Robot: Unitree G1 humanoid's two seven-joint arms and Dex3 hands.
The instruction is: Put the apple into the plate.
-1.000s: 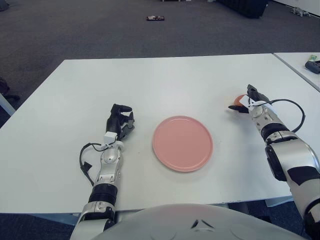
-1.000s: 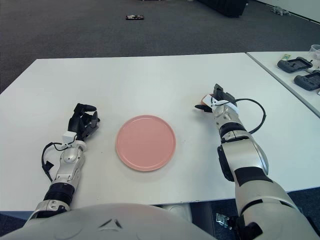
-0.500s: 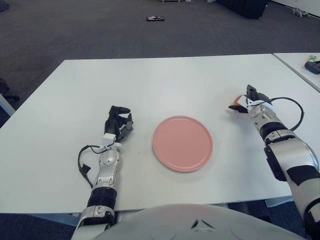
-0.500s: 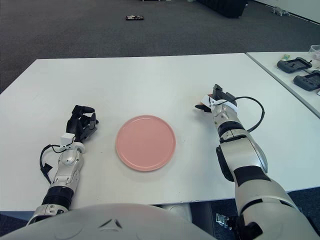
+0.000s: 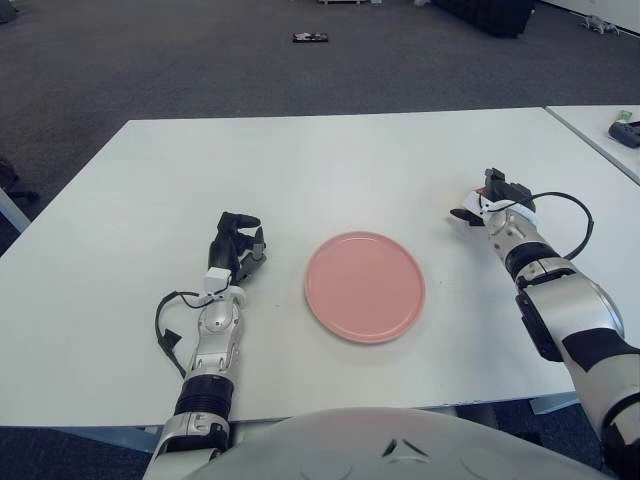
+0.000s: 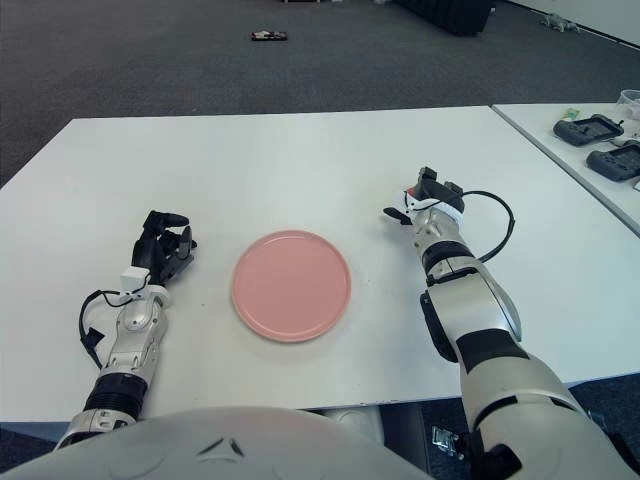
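Observation:
A pink plate (image 5: 365, 286) lies empty on the white table (image 5: 300, 170), near the front middle. My right hand (image 5: 485, 203) is to the right of the plate, a hand's width from its rim, with its fingers still spread at the apple. Only a sliver of the red apple (image 6: 411, 191) shows between the fingers. My left hand (image 5: 238, 245) rests on the table left of the plate, fingers curled and holding nothing.
A second table stands at the right with black devices (image 6: 590, 128) on it. A small dark object (image 5: 310, 37) lies on the carpet far behind. A black cable (image 5: 575, 215) loops beside my right wrist.
My right hand has moved a little left, toward the plate, with the apple not yet gripped. The hand now hides more of the apple. The left hand has stayed in place.

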